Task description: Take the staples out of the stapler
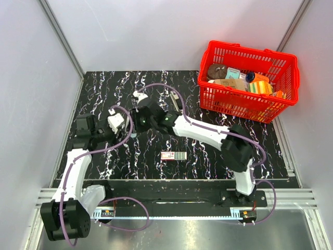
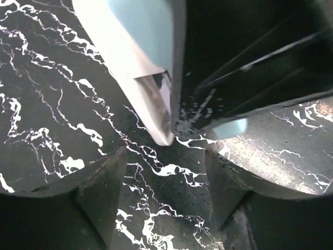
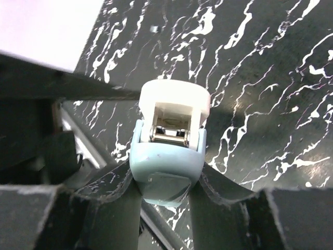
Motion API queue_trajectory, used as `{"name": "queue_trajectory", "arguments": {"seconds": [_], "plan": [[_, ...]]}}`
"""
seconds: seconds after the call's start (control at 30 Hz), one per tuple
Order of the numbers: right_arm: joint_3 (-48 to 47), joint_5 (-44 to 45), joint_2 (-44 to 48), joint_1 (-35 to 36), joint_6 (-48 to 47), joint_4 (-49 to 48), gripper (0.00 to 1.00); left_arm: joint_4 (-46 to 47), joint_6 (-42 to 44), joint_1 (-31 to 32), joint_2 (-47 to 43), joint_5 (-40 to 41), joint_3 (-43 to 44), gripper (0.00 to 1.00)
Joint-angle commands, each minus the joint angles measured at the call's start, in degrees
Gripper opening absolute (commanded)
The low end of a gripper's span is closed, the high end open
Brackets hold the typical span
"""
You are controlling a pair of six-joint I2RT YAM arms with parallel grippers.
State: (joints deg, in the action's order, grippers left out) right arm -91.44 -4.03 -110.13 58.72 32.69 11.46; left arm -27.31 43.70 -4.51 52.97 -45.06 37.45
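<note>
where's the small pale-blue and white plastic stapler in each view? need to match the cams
Top external: pale-blue and white plastic stapler left of centre, mostly hidden where the arms meet.
Left wrist: top centre, slanting down toward the middle.
Right wrist: centre, end-on, pinched in the right gripper.
Shared landmark: black white-veined tabletop.

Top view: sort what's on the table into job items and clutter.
Job: stapler, gripped by the right hand; left hand, open near it.
Lying about: small flat packet, slim dark-and-silver tool, red basket of goods.
</note>
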Motion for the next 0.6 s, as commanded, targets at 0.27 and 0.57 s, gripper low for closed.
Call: {"name": "queue_trajectory", "arguments": {"seconds": [0.27, 0.57], "plan": [[-17.2, -3.2, -13.1, -1.6, 0.3, 21.3, 0.0, -11.7, -11.5, -17.3, 12.9, -13.8, 21.2, 0.84], [-37.6, -5.5, -29.1, -1.8, 0.1, 34.3, 0.0, -2.8, -18.6, -19.3, 9.2, -11.6, 17.4, 0.87]]}}
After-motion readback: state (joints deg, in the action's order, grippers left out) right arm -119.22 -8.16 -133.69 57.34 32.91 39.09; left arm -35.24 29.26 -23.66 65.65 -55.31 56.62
